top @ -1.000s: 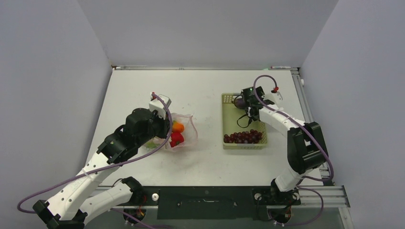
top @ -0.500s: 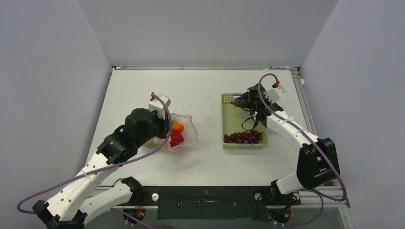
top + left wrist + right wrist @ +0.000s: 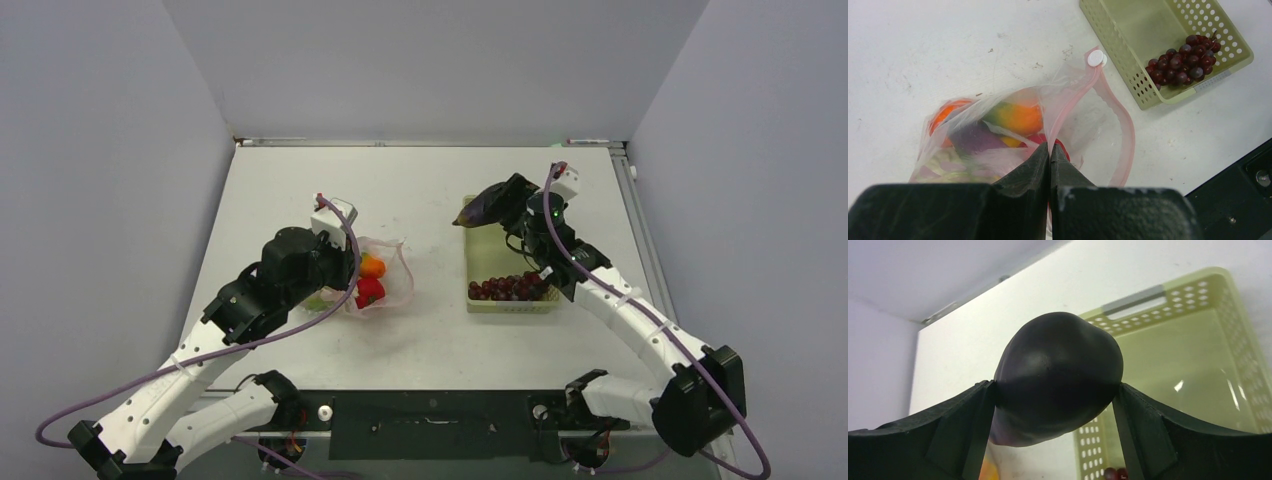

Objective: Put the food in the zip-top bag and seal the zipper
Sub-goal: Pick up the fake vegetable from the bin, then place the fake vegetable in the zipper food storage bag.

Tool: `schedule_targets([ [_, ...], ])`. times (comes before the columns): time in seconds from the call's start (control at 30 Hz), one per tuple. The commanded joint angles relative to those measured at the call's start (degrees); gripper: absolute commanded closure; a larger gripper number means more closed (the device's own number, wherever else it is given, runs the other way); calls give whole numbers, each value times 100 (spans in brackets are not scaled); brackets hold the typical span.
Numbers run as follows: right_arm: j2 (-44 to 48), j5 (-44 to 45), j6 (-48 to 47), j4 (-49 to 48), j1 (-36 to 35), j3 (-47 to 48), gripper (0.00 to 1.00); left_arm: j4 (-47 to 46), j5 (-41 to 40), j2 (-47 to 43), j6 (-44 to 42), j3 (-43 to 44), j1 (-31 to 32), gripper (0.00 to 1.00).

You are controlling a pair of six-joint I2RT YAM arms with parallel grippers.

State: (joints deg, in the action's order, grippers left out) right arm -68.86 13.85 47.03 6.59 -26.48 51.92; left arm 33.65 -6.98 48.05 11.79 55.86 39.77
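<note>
The right gripper clamps the eggplant, which covers a small part of the basket, and the left gripper pinches the bag, whose food looks hazy.

No text, brand, number or sign was legible anywhere. Grey strip on pale yellow-green perforated plastic basket, 1 o'clock, showed no readable print.

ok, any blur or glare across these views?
Top external: even light, soft shadows, sharp. Left wrist: left gripper out of focus up close, food hazy through the zip-top bag, grapes crisp. Right wrist: eggplant fills the centre with a dull sheen; small glare spot on the basket floor.
</note>
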Motion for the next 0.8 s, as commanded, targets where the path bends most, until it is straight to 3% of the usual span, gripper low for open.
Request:
schedule_targets([
  [0.0, 472, -371, -764, -737, -484, 90, 64, -273, 63, -69, 25, 83, 22, 100],
  [0.27, 703, -496, -1512, -1137, -1469, 212, 63, -268, 43, -51, 25, 79, 22, 100],
  [0.77, 609, 1115, -3462, -1983, -3805, 235, 59, -276, 71, -15, 34, 75, 19, 100],
])
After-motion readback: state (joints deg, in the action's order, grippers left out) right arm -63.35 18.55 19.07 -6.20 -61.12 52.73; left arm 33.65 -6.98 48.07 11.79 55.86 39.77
